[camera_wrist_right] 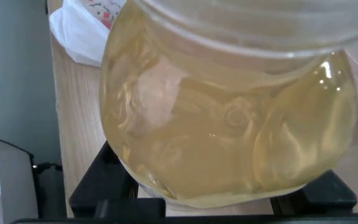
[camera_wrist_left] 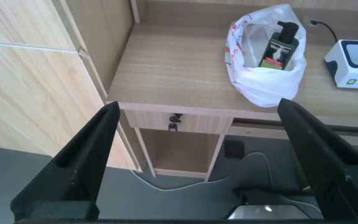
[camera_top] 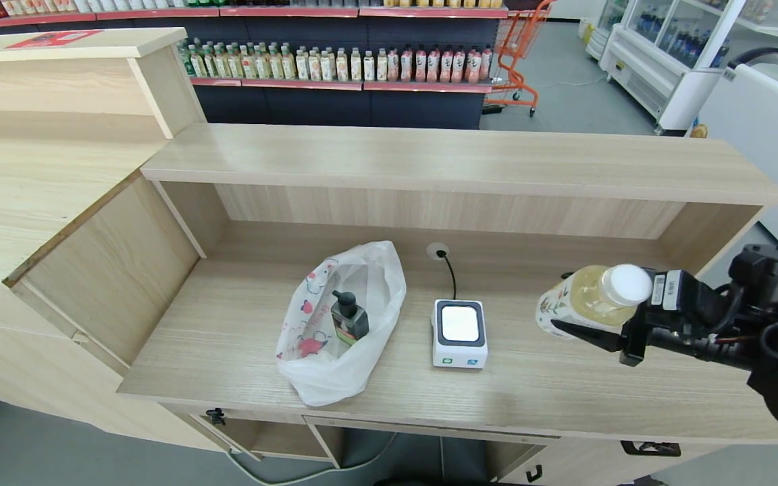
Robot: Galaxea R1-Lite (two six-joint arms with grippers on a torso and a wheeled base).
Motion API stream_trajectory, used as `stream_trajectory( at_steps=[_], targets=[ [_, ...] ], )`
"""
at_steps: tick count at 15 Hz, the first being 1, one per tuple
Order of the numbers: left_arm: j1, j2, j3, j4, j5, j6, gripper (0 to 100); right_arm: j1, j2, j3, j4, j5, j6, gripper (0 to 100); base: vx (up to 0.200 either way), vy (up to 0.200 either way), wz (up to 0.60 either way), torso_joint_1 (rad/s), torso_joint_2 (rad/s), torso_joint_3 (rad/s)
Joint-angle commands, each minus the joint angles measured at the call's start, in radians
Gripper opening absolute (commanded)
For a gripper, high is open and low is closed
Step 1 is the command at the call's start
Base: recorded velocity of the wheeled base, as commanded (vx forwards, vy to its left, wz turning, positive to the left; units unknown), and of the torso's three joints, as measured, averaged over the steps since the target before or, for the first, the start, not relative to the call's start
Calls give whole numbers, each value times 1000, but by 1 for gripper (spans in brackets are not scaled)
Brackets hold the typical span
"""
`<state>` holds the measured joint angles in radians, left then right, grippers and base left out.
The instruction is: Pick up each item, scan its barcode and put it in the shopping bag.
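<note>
Where we begin, at the left: our left gripper [camera_wrist_left: 197, 106] hangs off the near edge of the counter [camera_top: 227, 337], at its left end.
Left fingers: we see them spread wide, with nothing between them.
Shopping bag: the white plastic bag [camera_top: 321, 378] lies on the counter left of centre, its mouth open upward, with red and pink cartoon prints on the side.
Bag contents: a dark pump bottle [camera_top: 348, 320] stands inside, leaning a little, with the pump head at the top.
Pump bottle label: we make out green and red bands on the front; the writing is too small for us to read.
Scanner: the white barcode scanner [camera_top: 459, 332] sits just right of the bag and apart from it, with its pale window facing up.
Scanner marks: we see a small green patch and a small blue patch on its near face, neither legible.
Cable: a black lead [camera_top: 450, 273] runs from the scanner back to a port in the counter.
Right gripper: our right gripper [camera_top: 563, 302] is over the right part of the counter, well right of the scanner.
Right fingers: they pinch the drink bottle [camera_top: 585, 300] on both sides of its body.
Drink bottle: it is tipped on its side with the white cap toward the wrist and pale yellow liquid inside.
Drink label: we see a flower pattern around the lower body, with no print we can read.
</note>
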<state>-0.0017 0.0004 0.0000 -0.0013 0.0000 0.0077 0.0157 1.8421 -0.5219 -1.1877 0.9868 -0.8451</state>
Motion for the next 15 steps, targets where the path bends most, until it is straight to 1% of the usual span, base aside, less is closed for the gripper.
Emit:
stream_trajectory(
  at_steps=[1, 2, 5, 8, 11, 15],
  targets=[
    [0, 1, 0, 0, 0, 0, 100, 6, 124, -9, -82, 16, -6, 0, 0, 0, 0, 0, 0, 0],
    [0, 1, 0, 0, 0, 0, 100, 6, 170, -15, -148, 27, -5, 0, 0, 0, 0, 0, 0, 0],
    [0, 1, 0, 0, 0, 0, 100, 13, 256, -64, -236, 39, -11, 0, 0, 0, 0, 0, 0, 0],
    [0, 1, 0, 0, 0, 0, 100, 24, 282, -89, -247, 75, 3, 0, 0, 0, 0, 0, 0, 0],
    [0, 1, 0, 0, 0, 0, 100, 50, 319, -99, -256, 87, -3, 0, 0, 0, 0, 0, 0, 0],
    [0, 1, 0, 0, 0, -2, 100, 84, 385, -184, -262, 101, -37, 0, 0, 0, 0, 0, 0, 0]
  ],
)
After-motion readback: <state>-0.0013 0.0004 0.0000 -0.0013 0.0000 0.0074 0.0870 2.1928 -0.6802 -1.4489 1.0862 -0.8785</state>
